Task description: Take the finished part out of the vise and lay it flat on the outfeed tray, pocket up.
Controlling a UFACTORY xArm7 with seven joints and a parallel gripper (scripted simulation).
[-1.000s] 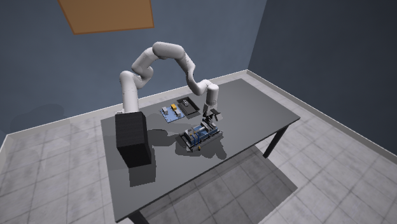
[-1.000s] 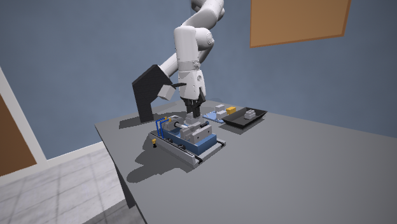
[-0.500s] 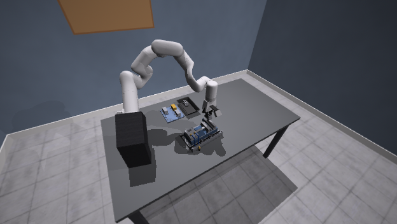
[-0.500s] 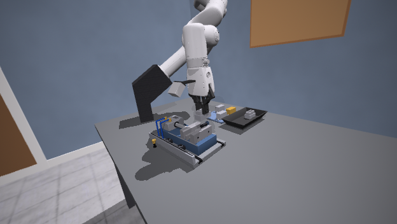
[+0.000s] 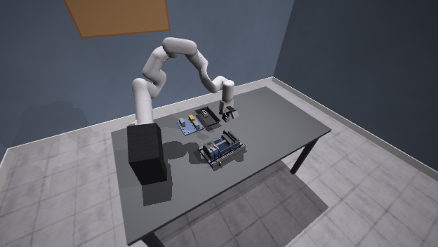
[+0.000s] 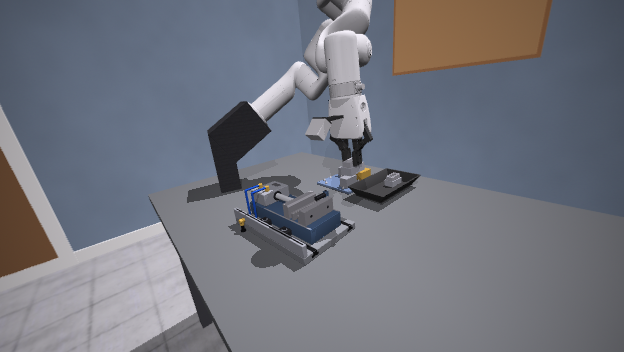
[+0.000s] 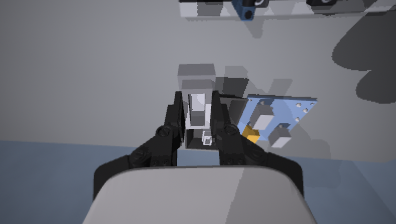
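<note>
My gripper [image 5: 227, 116] is shut on the finished part [image 7: 197, 114], a small light-grey block that stands between the black fingers in the wrist view. I hold it in the air above the table top. The black outfeed tray [image 5: 208, 116] lies just to the left of the gripper in the top view and also shows in the exterior view [image 6: 384, 183]. A small grey piece [image 6: 392, 179] lies on its floor. The blue and grey vise [image 5: 224, 145] stands nearer the table's front, with nothing between its jaws [image 6: 310, 207]. I cannot tell which way the part's pocket faces.
A blue fixture plate [image 5: 189, 125] with grey blocks and a yellow block [image 6: 364, 173] lies next to the tray; it also shows in the wrist view [image 7: 280, 117]. A tall black box [image 5: 145, 152] stands at the table's left by the arm's base.
</note>
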